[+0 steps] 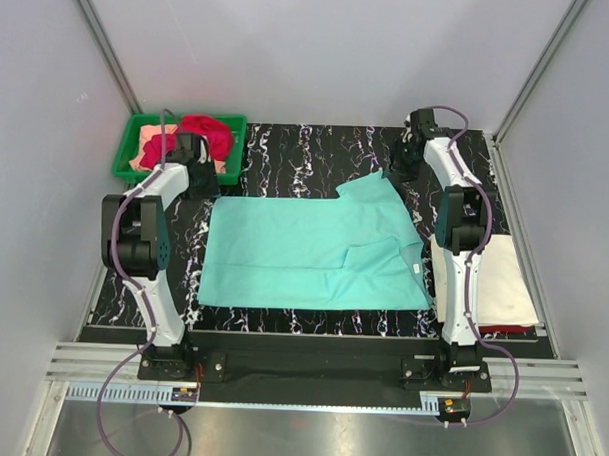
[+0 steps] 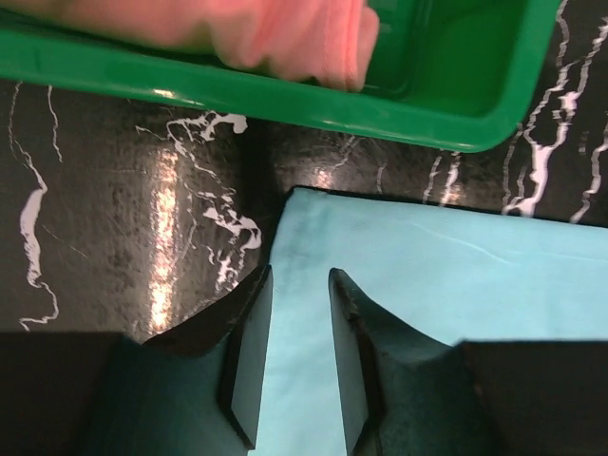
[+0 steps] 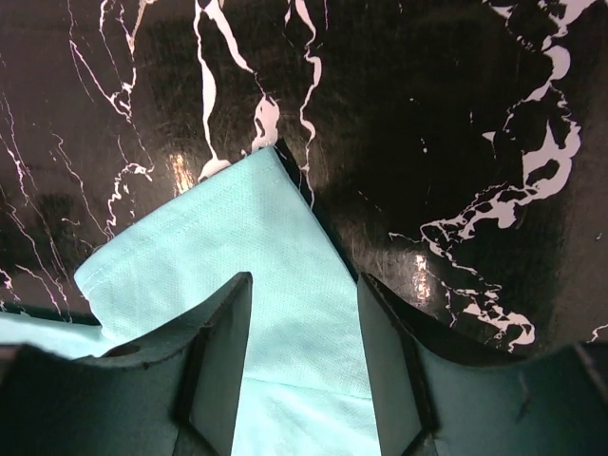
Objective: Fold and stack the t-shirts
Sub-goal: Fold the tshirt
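Note:
A mint-teal t-shirt [image 1: 304, 253] lies spread flat across the middle of the black marbled mat, with one sleeve angled toward the far right. My left gripper [image 1: 200, 176] hovers over its far-left corner. In the left wrist view that gripper [image 2: 300, 275] is open, and the flat teal cloth [image 2: 437, 275] shows through the gap. My right gripper [image 1: 405, 157] is over the far-right sleeve tip. From the right wrist camera it [image 3: 305, 280] is open above the sleeve [image 3: 209, 247]. A red t-shirt [image 1: 210, 133] and a peach one [image 2: 304, 33] are heaped in the tray.
The green plastic tray [image 1: 127, 152] sits at the far left, its rim [image 2: 285, 104] just beyond the left fingers. A folded cream-white stack [image 1: 505, 280], with a red edge beneath it, lies by the right arm. Grey walls close in on both sides.

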